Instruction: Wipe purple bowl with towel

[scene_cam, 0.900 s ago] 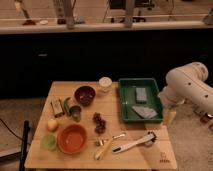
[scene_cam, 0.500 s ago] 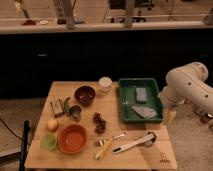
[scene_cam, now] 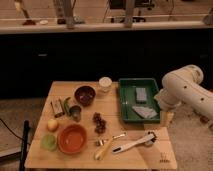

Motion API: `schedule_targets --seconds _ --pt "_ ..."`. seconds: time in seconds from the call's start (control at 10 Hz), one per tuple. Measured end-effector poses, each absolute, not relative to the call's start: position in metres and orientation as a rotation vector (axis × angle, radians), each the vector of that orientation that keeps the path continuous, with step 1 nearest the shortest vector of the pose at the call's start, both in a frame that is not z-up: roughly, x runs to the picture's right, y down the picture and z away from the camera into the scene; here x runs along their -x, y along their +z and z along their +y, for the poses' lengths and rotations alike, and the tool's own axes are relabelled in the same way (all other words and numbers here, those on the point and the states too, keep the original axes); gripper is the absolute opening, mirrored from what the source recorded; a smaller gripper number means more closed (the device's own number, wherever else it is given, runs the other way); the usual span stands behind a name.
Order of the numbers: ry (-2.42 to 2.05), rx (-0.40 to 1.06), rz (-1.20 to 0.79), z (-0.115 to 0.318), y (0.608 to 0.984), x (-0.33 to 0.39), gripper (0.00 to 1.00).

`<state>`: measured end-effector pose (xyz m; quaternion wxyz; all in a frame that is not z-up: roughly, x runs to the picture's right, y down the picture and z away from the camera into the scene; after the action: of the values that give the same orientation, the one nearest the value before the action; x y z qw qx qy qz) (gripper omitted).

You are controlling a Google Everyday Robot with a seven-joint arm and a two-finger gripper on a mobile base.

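Note:
The purple bowl (scene_cam: 84, 94) stands upright on the wooden table (scene_cam: 132, 155), left of centre toward the back. The pale grey-blue towel (scene_cam: 144, 112) lies in the near part of the green tray (scene_cam: 125, 99), with a darker grey block (scene_cam: 141, 94) behind it. My white arm reaches in from the right. My gripper (scene_cam: 167, 118) hangs by the table's right edge, just right of the tray and the towel, well away from the bowl.
An orange bowl (scene_cam: 72, 138), a small green bowl (scene_cam: 49, 142) and a yellow fruit (scene_cam: 52, 125) sit front left. A metal cup (scene_cam: 75, 113), grapes (scene_cam: 98, 122), a white cup (scene_cam: 105, 83), a brush (scene_cam: 132, 144) and small utensils lie around the middle. A dark counter stands behind.

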<state>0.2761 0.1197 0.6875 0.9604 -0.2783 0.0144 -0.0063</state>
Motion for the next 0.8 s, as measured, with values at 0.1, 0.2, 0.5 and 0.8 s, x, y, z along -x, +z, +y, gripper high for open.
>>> schedule_targets --seconds 0.1,0.2,0.5,0.8 --pt "-0.009 0.561 0.025 0.118 0.689 -0.276 0.8" --pt "-0.003 0.558 0.022 0.117 0.691 -0.277 0.8" --pt "-0.064 0.558 0.011 0.122 0.699 -0.266 0.8" --pt "-0.08 0.549 0.007 0.129 0.7 -0.262 0.8"
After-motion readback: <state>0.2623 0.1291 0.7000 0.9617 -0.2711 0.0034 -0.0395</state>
